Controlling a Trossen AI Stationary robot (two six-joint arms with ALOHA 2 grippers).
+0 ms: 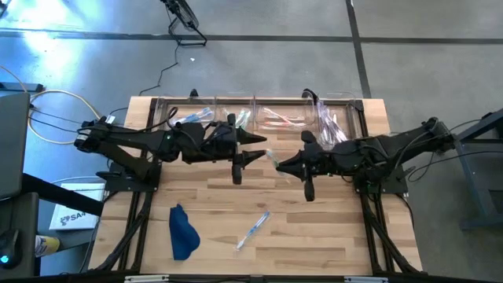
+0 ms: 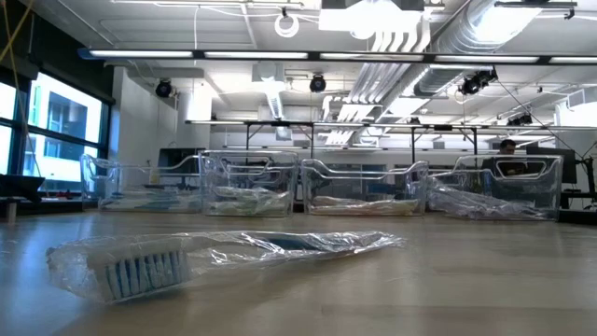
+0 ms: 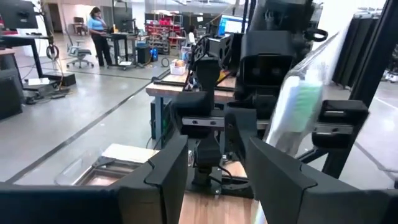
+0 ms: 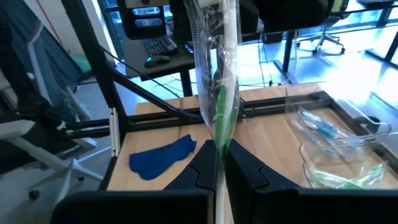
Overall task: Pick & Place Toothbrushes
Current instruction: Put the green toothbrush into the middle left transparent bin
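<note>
Both arms stretched inward over table middle, grippers facing each other, near but apart.

Left gripper: raised off table, fingers parted, nothing between them.

Right gripper: raised, pointing at left gripper, fingers pinched on wrapped green toothbrush, which stands up from fingertips.

Wrists roughly level, forearms near horizontal.
</note>
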